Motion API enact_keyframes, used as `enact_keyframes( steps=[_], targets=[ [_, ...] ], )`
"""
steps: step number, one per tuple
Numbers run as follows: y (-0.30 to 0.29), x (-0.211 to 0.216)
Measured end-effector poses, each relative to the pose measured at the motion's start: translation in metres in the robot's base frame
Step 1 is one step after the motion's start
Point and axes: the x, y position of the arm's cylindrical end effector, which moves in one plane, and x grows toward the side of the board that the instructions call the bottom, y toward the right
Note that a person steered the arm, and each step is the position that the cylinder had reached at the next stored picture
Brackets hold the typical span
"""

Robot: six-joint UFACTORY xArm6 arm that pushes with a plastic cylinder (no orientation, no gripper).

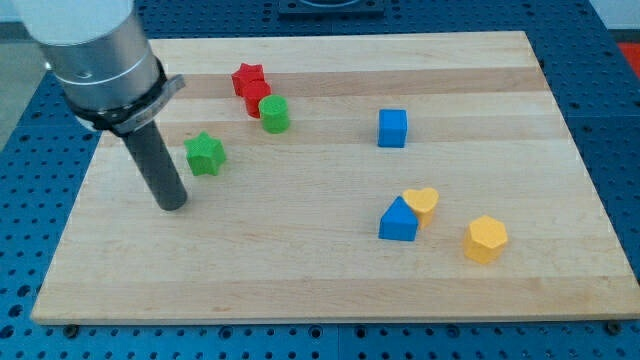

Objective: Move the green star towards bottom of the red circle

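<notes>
My tip [173, 203] – bare rod, no claw, holds nothing | just below-left of green star [205, 154] | step: approach (judged) | next: push star rightward, beneath red circle [257, 99].

Blue cube [392, 128] sitting alone mid-board; blue block [398, 221] touching yellow heart [422, 203]; yellow hexagon [486, 239] lying near them (view's right); red star [247, 77] at top.

Lab: blue perforated bench [30, 120]
</notes>
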Motion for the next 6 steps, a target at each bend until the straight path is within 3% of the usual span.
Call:
enact_keyframes(
  steps=[2,6],
  targets=[
    [0.006,-0.033],
    [0.113,-0.112]
  ],
)
